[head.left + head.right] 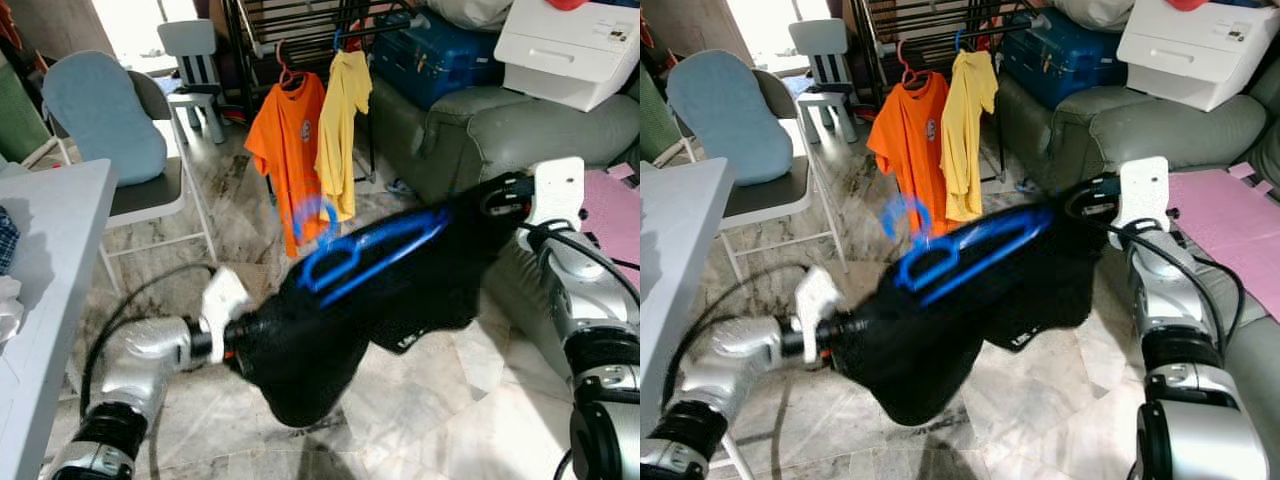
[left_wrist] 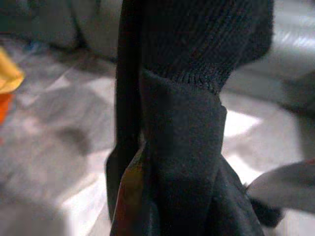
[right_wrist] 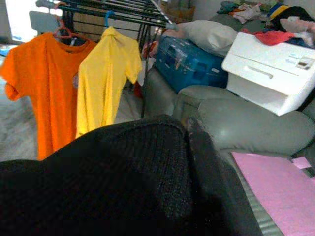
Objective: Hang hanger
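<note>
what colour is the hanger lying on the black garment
Blue. The hanger lies across the black garment, clearest in the left eye view.

Rack (image 1: 300, 20): holding orange shirt (image 1: 290, 150), yellow shirt (image 1: 340, 110).
Sofa (image 1: 500, 130): carrying suitcase (image 1: 440, 60), white box (image 1: 580, 50).
Chair (image 1: 130, 140): standing beside surface (image 1: 50, 250).

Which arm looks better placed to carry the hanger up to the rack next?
Probably the right. The right gripper holds the black garment at the end nearer the drying rack, level with the blue hanger. The left gripper grips the low, far end of the cloth.
</note>
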Available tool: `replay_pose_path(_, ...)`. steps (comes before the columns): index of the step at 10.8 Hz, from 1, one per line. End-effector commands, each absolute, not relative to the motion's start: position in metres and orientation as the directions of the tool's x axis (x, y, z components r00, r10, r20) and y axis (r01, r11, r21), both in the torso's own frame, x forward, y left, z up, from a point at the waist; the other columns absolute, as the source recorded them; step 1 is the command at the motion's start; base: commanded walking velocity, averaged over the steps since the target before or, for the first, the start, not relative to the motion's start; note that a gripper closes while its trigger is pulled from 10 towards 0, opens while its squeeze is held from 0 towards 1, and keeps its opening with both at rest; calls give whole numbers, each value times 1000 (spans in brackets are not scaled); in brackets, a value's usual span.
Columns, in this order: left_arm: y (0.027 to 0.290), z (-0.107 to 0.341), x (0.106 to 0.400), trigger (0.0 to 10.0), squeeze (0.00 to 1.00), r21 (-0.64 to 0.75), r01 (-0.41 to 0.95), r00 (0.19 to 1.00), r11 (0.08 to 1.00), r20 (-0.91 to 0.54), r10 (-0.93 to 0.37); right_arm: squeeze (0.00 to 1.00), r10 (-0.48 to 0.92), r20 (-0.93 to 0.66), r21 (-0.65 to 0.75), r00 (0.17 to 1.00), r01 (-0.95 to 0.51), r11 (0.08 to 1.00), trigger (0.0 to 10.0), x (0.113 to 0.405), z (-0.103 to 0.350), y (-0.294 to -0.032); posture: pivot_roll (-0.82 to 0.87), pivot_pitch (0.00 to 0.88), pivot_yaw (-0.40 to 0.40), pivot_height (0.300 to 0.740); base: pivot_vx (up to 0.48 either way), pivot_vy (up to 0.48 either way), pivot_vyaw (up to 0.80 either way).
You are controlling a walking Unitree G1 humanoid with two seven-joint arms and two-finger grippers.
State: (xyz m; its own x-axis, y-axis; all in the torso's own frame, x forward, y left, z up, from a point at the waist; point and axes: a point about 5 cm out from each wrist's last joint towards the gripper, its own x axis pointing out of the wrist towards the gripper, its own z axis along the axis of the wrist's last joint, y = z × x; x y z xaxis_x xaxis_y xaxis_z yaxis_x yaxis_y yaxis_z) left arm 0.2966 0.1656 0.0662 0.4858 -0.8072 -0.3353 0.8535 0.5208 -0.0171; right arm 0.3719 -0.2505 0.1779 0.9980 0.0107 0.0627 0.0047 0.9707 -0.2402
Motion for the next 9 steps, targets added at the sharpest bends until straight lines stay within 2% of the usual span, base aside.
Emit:
replay_pose_path(1, 167, 68, 301, 0, 0, 32, 849, 501, 528, -366, -784, 0, 27, 103, -240, 994, -2, 971, 0, 375, 190, -246, -165, 0, 51, 740, 0, 0, 0)
replay_pose_path(3, 157, 56, 305, 0, 0, 84, 811, 557, 579, -416, -719, 0, 53, 104, -230, 993, -28, 973, 0, 376, 190, -237, -165, 0, 52, 740, 0, 0, 0)
replay_pose_path(5, 142, 50, 318, 0, 0, 150, 674, 709, 723, -406, -577, 0, 84, 98, -214, 992, -61, 975, 0, 377, 187, -226, -166, 0, 56, 740, 0, 0, 0)
replay_pose_path(6, 136, 53, 326, 0, 0, 149, 557, 801, 817, -355, -481, 0, 107, 95, -190, 990, -88, 978, 0, 378, 185, -215, -169, 0, 59, 740, 0, 0, 0)
replay_pose_path(9, 111, 63, 335, 0, 0, 26, 470, 856, 882, -259, -448, 0, 254, 43, -154, 966, -244, 957, 0, 373, 165, -170, -163, 0, 59, 740, 0, 0, 0)
